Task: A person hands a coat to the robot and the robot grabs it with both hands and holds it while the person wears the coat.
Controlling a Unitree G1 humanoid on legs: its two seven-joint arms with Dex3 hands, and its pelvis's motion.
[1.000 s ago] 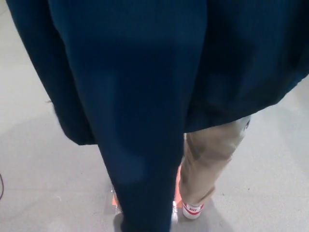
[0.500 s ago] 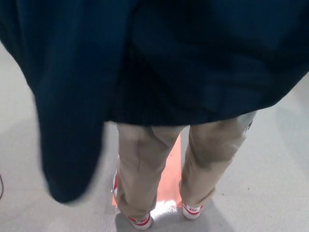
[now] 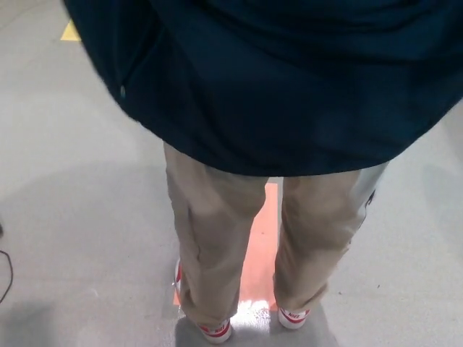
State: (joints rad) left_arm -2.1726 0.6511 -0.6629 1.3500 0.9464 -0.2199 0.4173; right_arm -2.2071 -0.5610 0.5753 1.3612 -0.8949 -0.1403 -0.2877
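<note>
Coat (image 3: 289,79) dark blue, hanging over person's tan trousers (image 3: 210,238), grey floor (image 3: 72,217)

An indoor work space, most likely a lab or workshop hall rather than a home. The ground is a smooth, bare grey floor (image 3: 79,217) of the poured industrial sort, with a dull sheen and no carpet or tiles. An orange floor marking (image 3: 262,246) is laid flat on it near the bottom edge, between the shoes (image 3: 215,332) of a person (image 3: 217,238) standing there. A small yellow marking (image 3: 71,32) shows at the top left corner. A thin dark cable (image 3: 6,278) lies loose on the floor at the left edge. No furniture or walls are visible to narrow it further.
</note>
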